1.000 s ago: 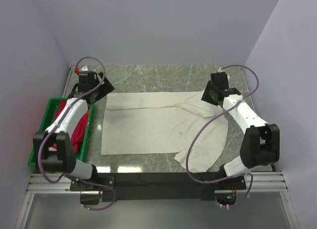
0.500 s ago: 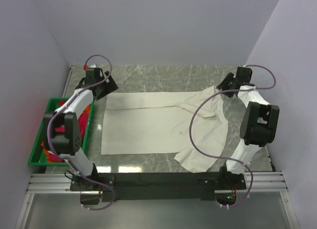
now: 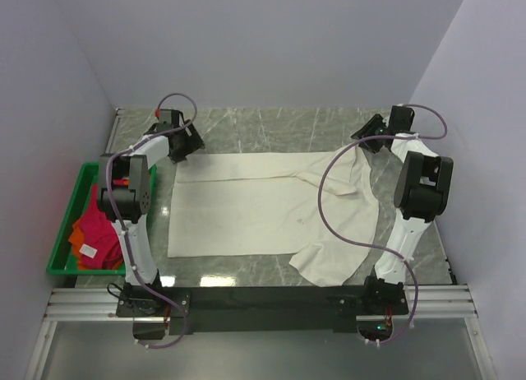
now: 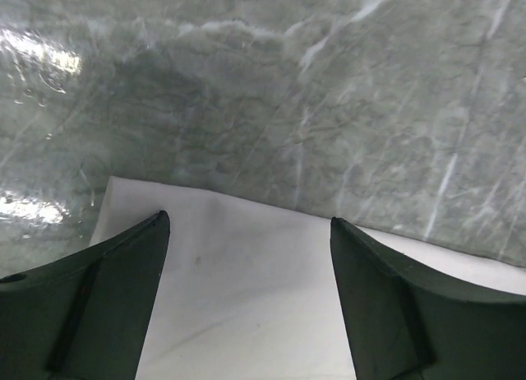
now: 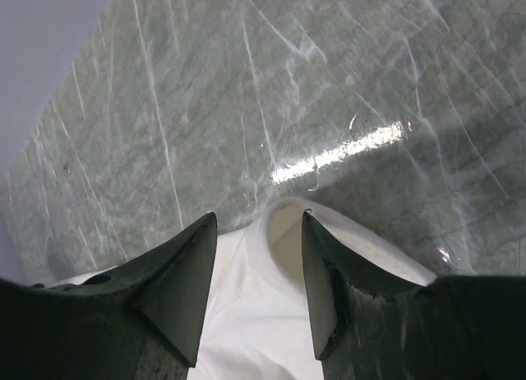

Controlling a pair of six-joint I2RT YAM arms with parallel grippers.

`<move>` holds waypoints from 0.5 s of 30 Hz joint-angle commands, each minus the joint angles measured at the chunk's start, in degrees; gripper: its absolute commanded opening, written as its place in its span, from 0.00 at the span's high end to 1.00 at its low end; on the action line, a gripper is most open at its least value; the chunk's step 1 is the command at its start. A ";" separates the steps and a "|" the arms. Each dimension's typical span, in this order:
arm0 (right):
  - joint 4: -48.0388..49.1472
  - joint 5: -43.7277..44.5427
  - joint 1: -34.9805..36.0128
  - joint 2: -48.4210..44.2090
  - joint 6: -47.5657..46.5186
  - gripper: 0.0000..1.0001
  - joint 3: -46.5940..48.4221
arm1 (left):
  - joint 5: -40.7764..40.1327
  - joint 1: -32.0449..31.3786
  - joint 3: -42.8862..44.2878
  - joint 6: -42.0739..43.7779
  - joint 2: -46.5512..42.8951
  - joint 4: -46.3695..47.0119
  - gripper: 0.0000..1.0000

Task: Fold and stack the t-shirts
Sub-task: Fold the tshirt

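We record: one cream t-shirt (image 3: 246,207), spread flat on the table (image 3: 271,125), right side rumpled. Crimson-pink t-shirt (image 3: 100,224) and orange t-shirt (image 3: 80,247), crumpled together in the green crate (image 3: 82,271).

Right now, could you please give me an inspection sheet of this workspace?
Surface: marble table, glossy, with light reflections.
Job's things: cream t-shirt spread out, its right side rumpled; pink and orange shirts piled in the green crate.
Clutter: nothing seen.
Grippers: left gripper open over the shirt's far-left corner; right gripper straddles a raised fold at the far-right corner, grip unclear.
Cables: purple cables, the right one looping over the shirt.
Surroundings: plain walls on three sides.
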 commanded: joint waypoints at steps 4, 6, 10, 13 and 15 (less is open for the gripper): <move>0.93 -1.64 0.14 0.62 0.47 0.48 1.35 | 2.09 -0.78 1.42 -1.73 3.32 1.67 0.18; 1.19 -1.91 0.14 -0.69 0.64 0.48 0.04 | 2.36 -0.78 1.51 -2.17 4.03 1.58 0.18; 2.16 -0.42 0.14 -4.56 -0.49 0.48 -6.28 | 2.18 -0.78 0.98 -2.44 4.82 1.93 0.18; 2.42 0.20 0.14 -6.32 -2.25 0.48 -9.54 | 2.44 -0.78 0.63 -2.44 4.91 2.20 0.18; 2.08 -0.15 0.14 -6.24 -3.22 0.48 -9.99 | 2.44 -0.78 0.63 -2.35 5.00 2.20 0.18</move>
